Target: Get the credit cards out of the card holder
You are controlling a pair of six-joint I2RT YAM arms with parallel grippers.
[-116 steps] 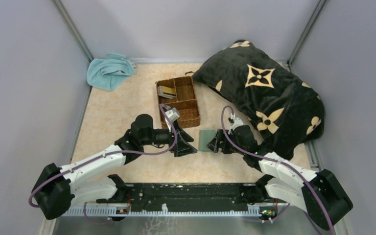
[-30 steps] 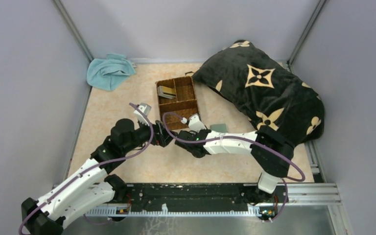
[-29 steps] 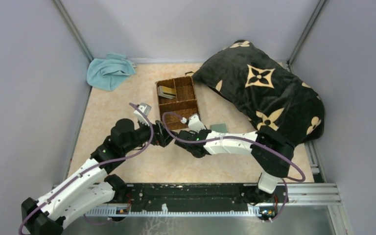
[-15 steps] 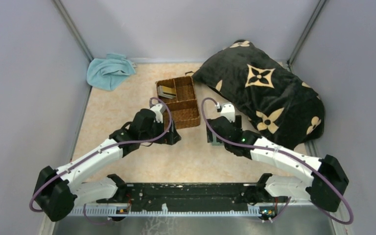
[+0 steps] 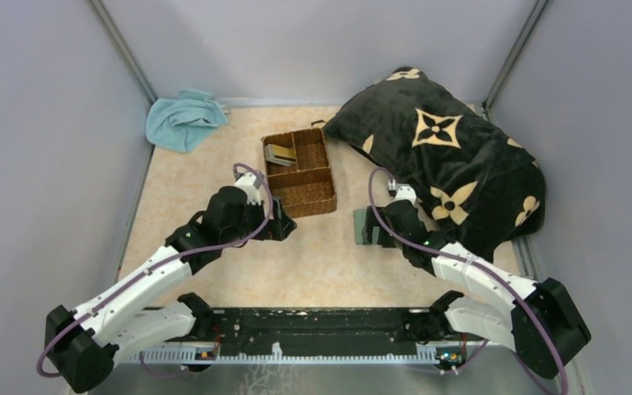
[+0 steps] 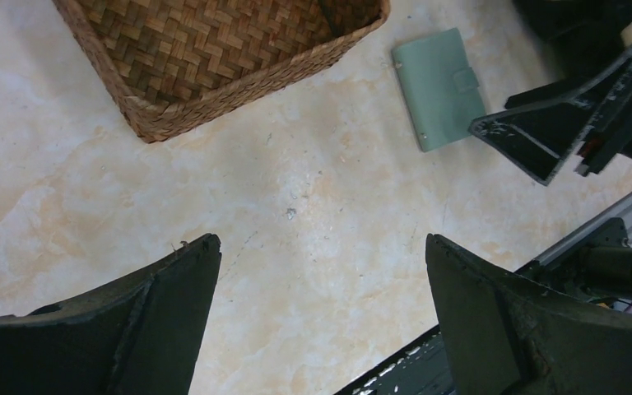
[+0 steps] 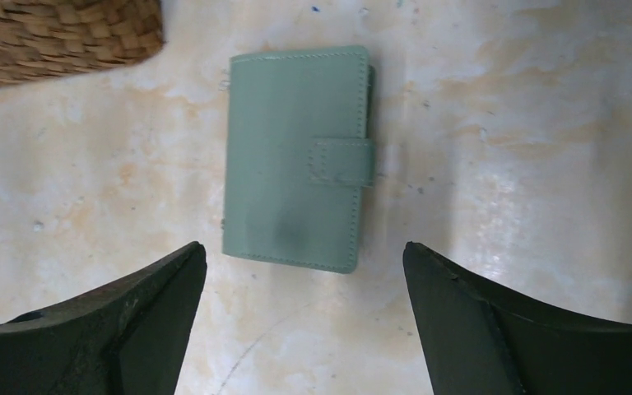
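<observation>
The card holder [image 7: 296, 156] is a grey-green wallet, closed with its snap tab, lying flat on the table. It also shows in the left wrist view [image 6: 438, 99] and in the top view [image 5: 360, 224], partly under my right arm. My right gripper [image 7: 303, 247] is open and empty, just above the wallet's near edge, and shows in the top view [image 5: 372, 227]. My left gripper [image 6: 321, 240] is open and empty over bare table by the basket's near corner [image 5: 284, 230]. A few grey and tan credit cards [image 5: 280, 154] lie in the basket's back-left compartment.
The brown wicker basket [image 5: 327, 191] stands just behind and between the two grippers; its corner shows in both wrist views [image 6: 164, 123] [image 7: 90, 58]. A black pillow with tan flowers [image 5: 453, 156] fills the back right. A light-blue towel [image 5: 183, 119] lies at the back left.
My right arm has drawn back from reaching left and now hovers at the wallet. My left gripper has shifted slightly left along the basket's front. The wallet stays closed on the table.
</observation>
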